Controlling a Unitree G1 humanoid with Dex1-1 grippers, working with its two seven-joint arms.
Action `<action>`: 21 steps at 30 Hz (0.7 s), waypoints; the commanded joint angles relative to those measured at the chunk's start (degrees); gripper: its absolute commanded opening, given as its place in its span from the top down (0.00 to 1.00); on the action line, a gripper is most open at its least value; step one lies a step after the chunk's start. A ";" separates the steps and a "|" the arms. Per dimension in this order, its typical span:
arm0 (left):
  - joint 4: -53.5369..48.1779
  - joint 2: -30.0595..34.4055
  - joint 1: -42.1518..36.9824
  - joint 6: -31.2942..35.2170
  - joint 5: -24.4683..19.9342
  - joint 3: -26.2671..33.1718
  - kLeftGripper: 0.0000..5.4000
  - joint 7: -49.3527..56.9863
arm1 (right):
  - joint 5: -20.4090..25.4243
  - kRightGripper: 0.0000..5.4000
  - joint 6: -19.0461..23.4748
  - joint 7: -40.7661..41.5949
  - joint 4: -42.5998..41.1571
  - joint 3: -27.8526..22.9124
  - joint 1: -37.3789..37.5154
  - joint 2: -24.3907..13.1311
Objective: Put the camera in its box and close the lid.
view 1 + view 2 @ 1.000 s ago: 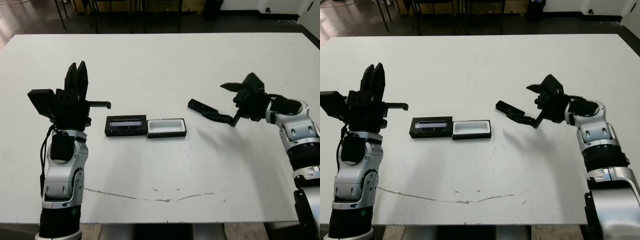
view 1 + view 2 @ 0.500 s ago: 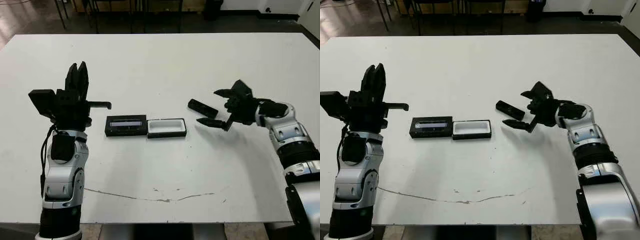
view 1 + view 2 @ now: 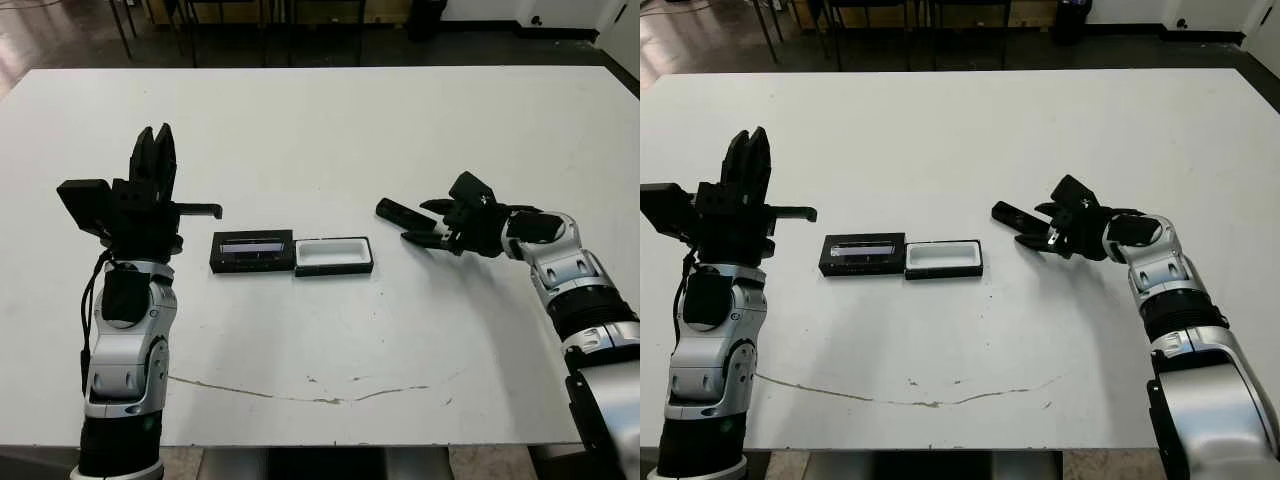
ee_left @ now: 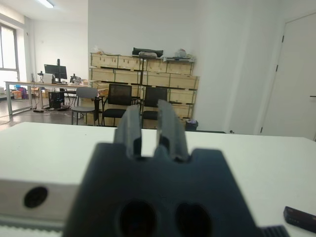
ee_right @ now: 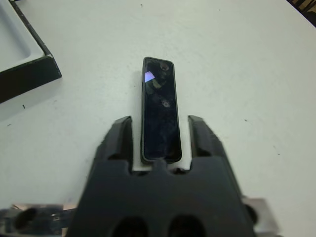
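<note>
The camera (image 3: 394,210) is a slim black bar lying flat on the table, to the right of the box. My right gripper (image 3: 424,228) is low at the camera's near end. In the right wrist view its fingers (image 5: 120,139) stand open on either side of the camera (image 5: 159,108), with small gaps and no grip. The box (image 3: 334,256) is a white-lined black tray at mid-table. Its lid (image 3: 251,250) lies flat and open, joined to the tray's left side. My left gripper (image 3: 155,152) is held up well left of the lid, its fingers (image 4: 131,129) together and empty.
The white table (image 3: 320,330) has a thin dark scuff line (image 3: 300,392) near its front edge. Chairs, desks and wooden crates stand beyond the far edge in the left wrist view. A corner of the box (image 5: 27,74) shows in the right wrist view.
My right gripper has moved down and left to the camera and now straddles its near end. The camera, box, lid and left arm have not moved.
</note>
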 commanded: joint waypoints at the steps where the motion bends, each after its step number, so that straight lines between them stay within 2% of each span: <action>1: 0.74 0.34 0.76 0.38 0.09 0.03 1.00 -0.08 | 0.05 0.82 1.73 0.32 2.24 -0.13 1.71 0.80; 5: 0.81 0.56 0.69 0.46 0.55 -0.01 1.00 0.00 | 0.29 0.95 0.25 0.98 3.94 -0.29 1.69 1.14; 12: 0.15 0.34 0.86 1.16 0.53 -0.10 1.00 0.29 | 0.83 0.97 -2.61 2.38 5.23 -0.41 1.16 1.13; 14: 0.05 0.28 0.87 1.26 0.41 -0.12 1.00 0.29 | 2.37 0.97 -1.98 3.95 4.81 -1.48 0.69 1.05; 21: -0.46 0.20 1.01 1.90 0.49 -0.49 1.00 0.59 | 12.02 0.98 0.64 14.47 5.03 -8.14 -3.50 1.39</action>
